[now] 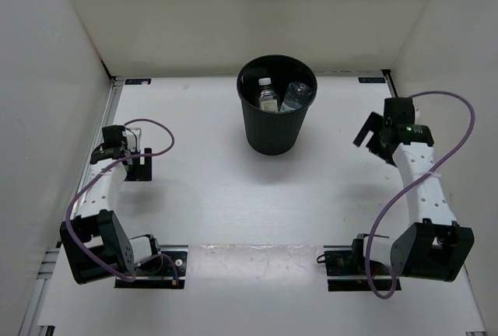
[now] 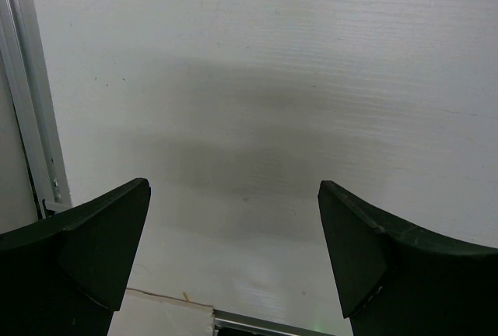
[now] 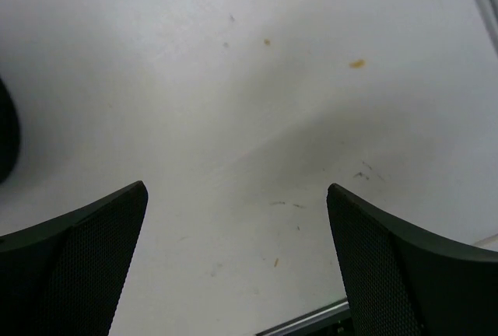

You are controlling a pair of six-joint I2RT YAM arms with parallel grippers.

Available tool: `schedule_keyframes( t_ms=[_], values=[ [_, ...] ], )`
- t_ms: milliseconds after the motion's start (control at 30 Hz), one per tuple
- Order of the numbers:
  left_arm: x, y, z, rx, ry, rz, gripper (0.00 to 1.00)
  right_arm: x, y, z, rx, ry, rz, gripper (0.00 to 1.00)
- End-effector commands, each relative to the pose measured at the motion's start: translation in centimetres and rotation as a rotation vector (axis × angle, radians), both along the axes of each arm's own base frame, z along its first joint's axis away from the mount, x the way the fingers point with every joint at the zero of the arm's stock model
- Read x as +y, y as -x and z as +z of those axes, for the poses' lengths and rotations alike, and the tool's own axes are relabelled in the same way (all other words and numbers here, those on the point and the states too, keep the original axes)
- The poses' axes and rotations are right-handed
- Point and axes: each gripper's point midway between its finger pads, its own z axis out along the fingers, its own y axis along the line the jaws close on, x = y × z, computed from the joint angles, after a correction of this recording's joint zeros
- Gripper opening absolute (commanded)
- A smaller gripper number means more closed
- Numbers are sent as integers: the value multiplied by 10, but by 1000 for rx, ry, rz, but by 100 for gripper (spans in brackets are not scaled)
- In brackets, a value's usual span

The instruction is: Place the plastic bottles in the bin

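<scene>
Bin (image 1: 274,132) stands upright on the table (image 1: 233,204), on the far side, roughly midway between the two arms. Seen from above, it holds one clear bottle (image 1: 267,96) with a pale cap, upright or nearly so. A second clear bottle (image 1: 296,95) leans just beside it, on the right. Whether more lie beneath these two I cannot tell, as the inside is dark. No bottle shows anywhere on the table outside the bin.

Left tool (image 2: 233,196): fingers spread wide with nothing between them. Below it there is only bare table and the metal rail (image 2: 31,118) along the table's left edge. It sits well apart from the bin, out toward the left side.

Right tool (image 3: 237,196): likewise released, fingers wide and empty. Under it is bare table with a few orange specks (image 3: 356,63). From above it is to the right of the bin, nearer than the left one but not touching it.

Judgement: the gathering step looks finished, or as good as, since nothing is left in sight to pick up. The task is near its end, provided every bottle really is down inside the bin.

The next move calls for little and needs no grasp. It wants a check of the bin's contents, then both arms folding toward their bases. The right arm should keep wide of the bin wall so as not to tip it.
</scene>
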Motion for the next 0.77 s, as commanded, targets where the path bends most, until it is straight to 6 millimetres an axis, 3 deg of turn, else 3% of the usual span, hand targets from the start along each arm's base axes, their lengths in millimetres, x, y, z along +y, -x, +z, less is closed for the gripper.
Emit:
schedule_keyframes(
  t_ms=[0, 33, 133, 733],
  values=[
    [-2, -7, 8, -34, 17, 1, 100, 3, 16, -24, 53, -57, -28, 99],
    [-2, -7, 8, -34, 17, 1, 100, 0, 24, -43, 100, -57, -50, 99],
    [-2, -4, 8, -32, 12, -8, 100, -1, 36, -62, 147, -65, -69, 99],
    [-3, 1, 4, -23, 14, -8, 100, 2, 31, -57, 88, -78, -57, 99]
  ],
)
